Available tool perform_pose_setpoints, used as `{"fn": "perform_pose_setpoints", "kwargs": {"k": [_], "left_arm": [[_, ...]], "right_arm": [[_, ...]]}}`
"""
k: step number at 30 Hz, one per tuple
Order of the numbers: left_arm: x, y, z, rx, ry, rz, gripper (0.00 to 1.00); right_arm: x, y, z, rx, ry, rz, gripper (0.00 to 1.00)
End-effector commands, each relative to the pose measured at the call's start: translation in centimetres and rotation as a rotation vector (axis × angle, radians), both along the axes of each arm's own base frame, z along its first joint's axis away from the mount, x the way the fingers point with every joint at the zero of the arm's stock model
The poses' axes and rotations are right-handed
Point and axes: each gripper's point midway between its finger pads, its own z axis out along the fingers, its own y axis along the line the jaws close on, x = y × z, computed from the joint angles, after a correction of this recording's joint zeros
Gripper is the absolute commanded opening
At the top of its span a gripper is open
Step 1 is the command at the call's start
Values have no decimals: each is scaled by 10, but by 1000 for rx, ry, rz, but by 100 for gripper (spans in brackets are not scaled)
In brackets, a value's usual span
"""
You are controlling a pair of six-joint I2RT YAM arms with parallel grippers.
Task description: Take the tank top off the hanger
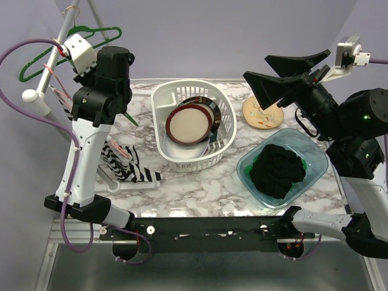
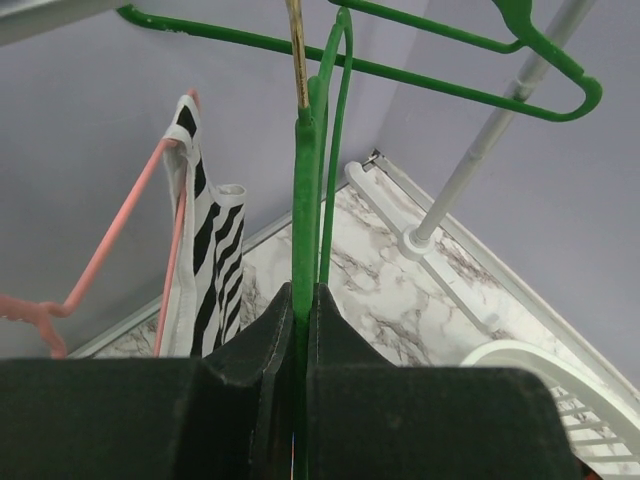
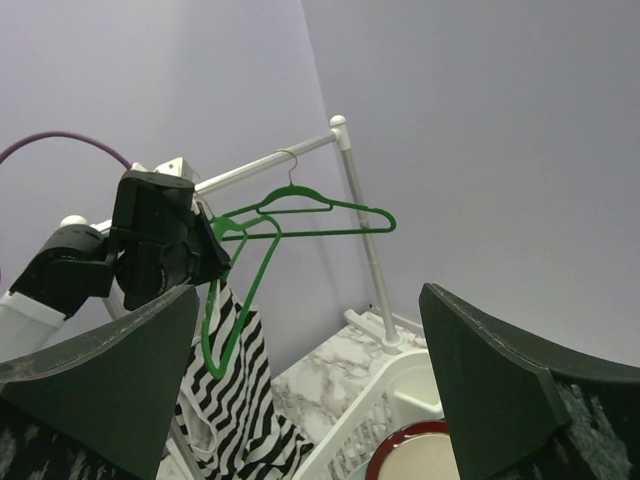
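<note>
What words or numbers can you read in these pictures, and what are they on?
None: no word, number or brand can be read in any view.
The small round plate has painted marks, too small to tell if any are letters.
The tank top shows only black and white stripes; the green hanger carries no writing.

Covered and cut off

From above, the left arm (image 1: pixel 88 151) covers most of the striped tank top (image 1: pixel 136 165). At the left wrist, the jaws gripping the green hanger (image 2: pixel 303 200) hide its lower end and the garment's lower part; the pink hanger (image 2: pixel 116 225) and basket (image 2: pixel 520 352) run off the edges
</note>
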Motion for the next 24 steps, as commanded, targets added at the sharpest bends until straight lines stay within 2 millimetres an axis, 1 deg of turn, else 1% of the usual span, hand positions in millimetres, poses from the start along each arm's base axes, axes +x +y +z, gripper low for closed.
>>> {"fn": "perform_pose_setpoints", "kwargs": {"k": [1, 5, 8, 9, 10, 17, 20, 22, 23, 24], "left_arm": [[-11, 10, -4, -5, 11, 57, 0], [-3, 6, -18, 5, 60, 49, 0], [-1, 5, -21, -8, 58, 50, 0], [0, 3, -22, -17, 58, 40, 8], [0, 2, -21, -21, 54, 36, 9], [-6, 6, -16, -30, 28, 50, 8], [-2, 7, -21, -27, 41, 59, 8], [-1, 7, -22, -35, 46, 62, 13], [1, 8, -25, -34, 58, 69, 14], [1, 8, -25, -45, 46, 71, 14]], "right_arm": [[3, 1, -2, -4, -5, -12, 100], [-1, -2, -3, -1, -8, -12, 100], [-5, -9, -2, 5, -20, -22, 100], [-6, -10, -2, 4, -23, -22, 100], [-9, -13, 0, 9, -29, -24, 100], [-17, -21, -1, 18, -44, -26, 100], [-19, -22, -2, 22, -44, -25, 100], [-23, -26, -1, 28, -51, -24, 100], [-23, -26, -2, 27, -50, -25, 100], [-26, -29, 0, 30, -55, -26, 100]]}}
